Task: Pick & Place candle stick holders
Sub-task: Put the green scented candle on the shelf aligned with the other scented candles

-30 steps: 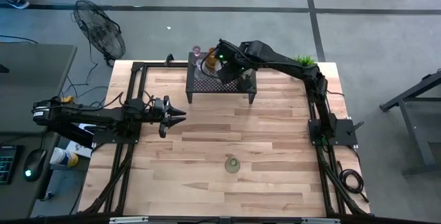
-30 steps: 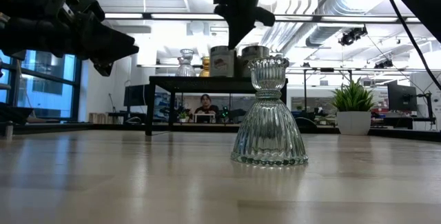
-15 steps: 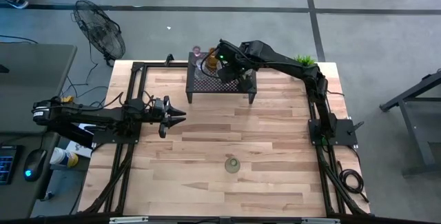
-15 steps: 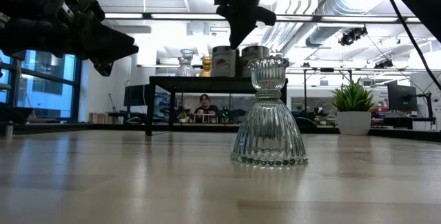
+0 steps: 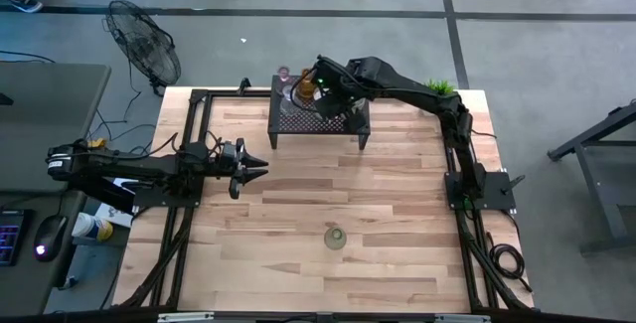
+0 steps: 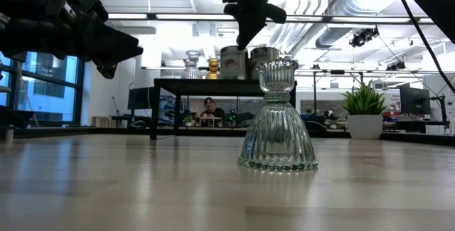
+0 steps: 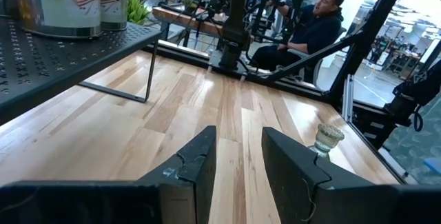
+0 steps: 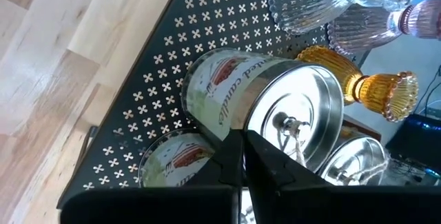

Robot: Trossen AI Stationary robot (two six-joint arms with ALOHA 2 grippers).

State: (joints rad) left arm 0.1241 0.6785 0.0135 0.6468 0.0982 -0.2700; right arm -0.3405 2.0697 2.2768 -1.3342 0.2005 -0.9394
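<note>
A clear ribbed glass candle stick holder (image 6: 277, 117) stands upright on its wide base on the table's near middle (image 5: 335, 237). At the far middle is a black perforated rack (image 5: 318, 114). It bears silvery lidded tins (image 8: 275, 107), an amber holder (image 8: 365, 79), a clear holder (image 8: 324, 3) and a pinkish one (image 8: 403, 21). My right gripper (image 8: 242, 156) hangs shut over the tins (image 6: 245, 40), pointing steeply down, and touches one of them. My left gripper (image 7: 238, 162) waits open and level over the table's left side (image 5: 260, 167), with nothing between its fingers.
A small potted green plant (image 6: 365, 114) stands at the table's far right corner. The rack stands on thin black legs (image 7: 150, 69), with free room under it. A person (image 7: 313, 24) sits beyond the table. Bare wood lies between the lone holder and the rack.
</note>
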